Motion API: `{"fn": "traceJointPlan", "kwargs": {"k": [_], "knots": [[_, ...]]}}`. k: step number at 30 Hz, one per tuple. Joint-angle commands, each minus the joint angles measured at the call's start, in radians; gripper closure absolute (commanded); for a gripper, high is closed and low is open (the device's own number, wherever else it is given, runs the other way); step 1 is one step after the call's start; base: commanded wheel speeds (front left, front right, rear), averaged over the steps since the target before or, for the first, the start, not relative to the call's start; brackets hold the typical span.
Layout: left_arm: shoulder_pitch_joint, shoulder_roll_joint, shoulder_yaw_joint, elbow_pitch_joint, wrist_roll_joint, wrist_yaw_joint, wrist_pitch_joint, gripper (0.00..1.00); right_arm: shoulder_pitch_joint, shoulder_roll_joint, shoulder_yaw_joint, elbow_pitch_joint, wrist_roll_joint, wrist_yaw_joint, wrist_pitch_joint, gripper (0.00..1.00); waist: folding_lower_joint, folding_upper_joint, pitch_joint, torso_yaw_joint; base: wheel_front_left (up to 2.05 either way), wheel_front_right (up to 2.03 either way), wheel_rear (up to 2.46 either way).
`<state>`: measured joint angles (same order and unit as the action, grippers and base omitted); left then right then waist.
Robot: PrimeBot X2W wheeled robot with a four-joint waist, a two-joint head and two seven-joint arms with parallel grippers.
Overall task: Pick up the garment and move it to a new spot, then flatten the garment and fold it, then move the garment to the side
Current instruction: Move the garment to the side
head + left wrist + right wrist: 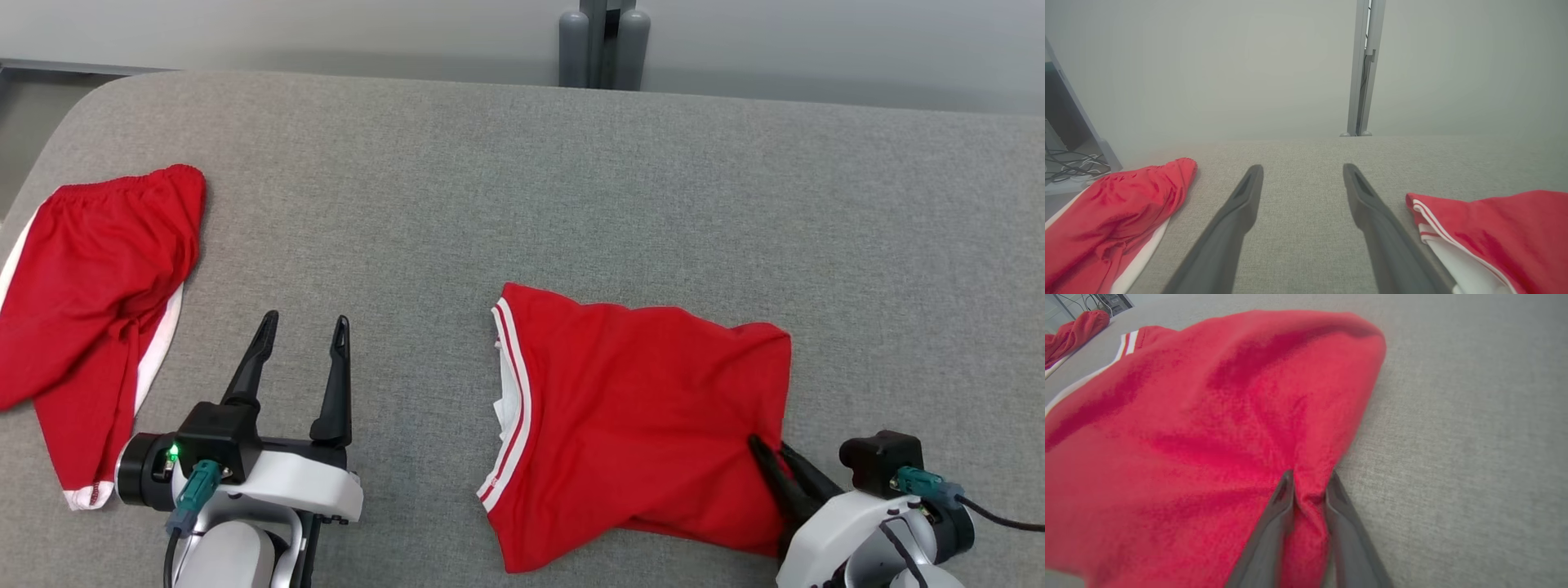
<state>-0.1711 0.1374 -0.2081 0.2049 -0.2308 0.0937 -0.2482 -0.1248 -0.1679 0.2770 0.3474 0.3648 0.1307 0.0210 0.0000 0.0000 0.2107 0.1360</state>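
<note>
While our left gripper (305, 318) hangs wide open, we list the red, white-trimmed cloth jersey (637, 408), apparently folded, on the grey padded table (522, 180), right gripper (768, 444) pinching its right edge; sideways move outstanding.

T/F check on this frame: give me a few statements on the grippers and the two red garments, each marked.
1. The right gripper has a fold of the red shirt pinched between its fingers. True.
2. The left gripper is gripping the red shorts. False: its jaws stand open over bare table, apart from the shorts.
3. The red shirt lies to the robot's right of the red shorts. True.
4. The red shirt is stacked on the red shorts. False: they lie apart, with grey table between them.
</note>
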Motion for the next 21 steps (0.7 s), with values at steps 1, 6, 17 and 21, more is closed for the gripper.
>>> {"fn": "traceJointPlan", "kwargs": {"k": [1,6,17,21], "knots": [[-0.021,0.004,0.005,-0.002,-0.001,0.007,-0.007,0.0,-0.009,-0.016,0.002,0.009,0.006,0.0,-0.01,1.0,0.0,0.0,0.005,-0.006,0.0,0.0,0.0],[-0.019,0.011,0.009,-0.015,0.001,0.014,-0.01,0.0,-0.04,-0.073,0.001,-0.042,-0.058,0.0,-0.035,1.0,0.0,0.0,0.023,-0.049,0.0,0.0,0.0],[-0.051,0.033,0.004,-0.039,0.013,0.012,-0.006,0.0,-0.12,-0.266,0.016,-0.124,-0.175,0.0,-0.021,1.0,0.0,0.0,0.075,-0.196,0.0,0.0,0.0],[-0.075,0.043,-0.019,-0.061,0.027,-0.003,0.009,0.0,-0.173,-0.344,-0.05,-0.08,-0.177,0.0,-0.04,1.0,0.0,0.0,0.103,-0.243,0.0,0.0,0.0]]}}
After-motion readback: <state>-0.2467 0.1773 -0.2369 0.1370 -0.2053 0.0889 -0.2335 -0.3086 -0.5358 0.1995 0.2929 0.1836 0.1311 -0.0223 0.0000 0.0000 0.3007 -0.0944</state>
